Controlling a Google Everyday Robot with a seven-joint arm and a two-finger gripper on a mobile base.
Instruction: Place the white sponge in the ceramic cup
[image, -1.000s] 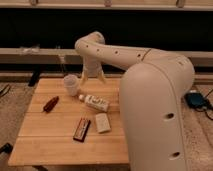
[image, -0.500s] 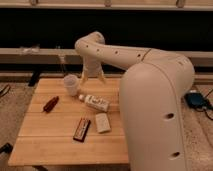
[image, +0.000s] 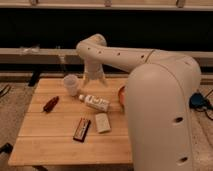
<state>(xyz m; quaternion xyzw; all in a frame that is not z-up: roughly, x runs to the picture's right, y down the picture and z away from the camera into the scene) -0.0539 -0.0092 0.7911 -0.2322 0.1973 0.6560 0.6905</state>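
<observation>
The white sponge (image: 102, 122) lies flat on the wooden table (image: 55, 142), near the middle front, next to a dark bar. The ceramic cup (image: 71, 84) stands upright at the table's back left. My gripper (image: 93, 78) hangs at the back of the table, just right of the cup and well behind the sponge, holding nothing that shows. The big white arm (image: 160, 100) fills the right side and hides that part of the table.
A white labelled bottle (image: 95, 102) lies on its side between gripper and sponge. A dark rectangular bar with red (image: 82, 129) lies left of the sponge. A small red object (image: 50, 103) lies at the left. An orange bowl's edge (image: 121, 95) peeks out beside the arm.
</observation>
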